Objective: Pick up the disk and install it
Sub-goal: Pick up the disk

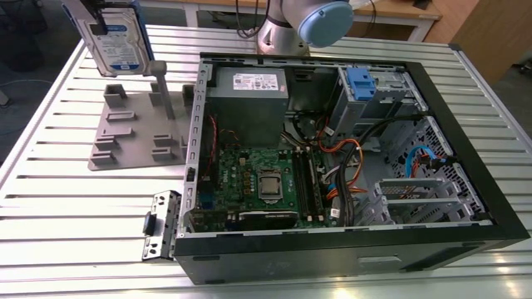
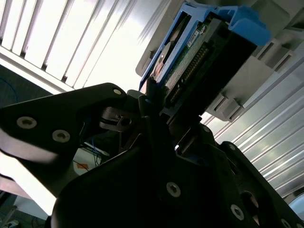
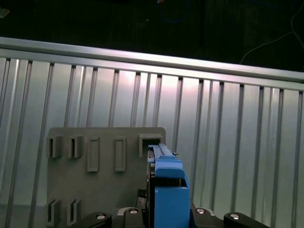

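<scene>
The disk, a silver drive with a white-and-blue label in a blue carrier frame, hangs upright in the air at the exterior view's far left, above the grey slotted holder. My gripper is shut on the disk, with its black fingers clamping the drive's end. In the first wrist view the blue carrier sticks out from the gripper over the holder. The open computer case lies to the exterior view's right of the holder. Its drive cage with a blue latch sits at the far corner.
Inside the case are a grey power supply box, the green motherboard and loose cables. The arm's base stands behind the case. A slatted metal table carries everything, and its edge borders dark floor.
</scene>
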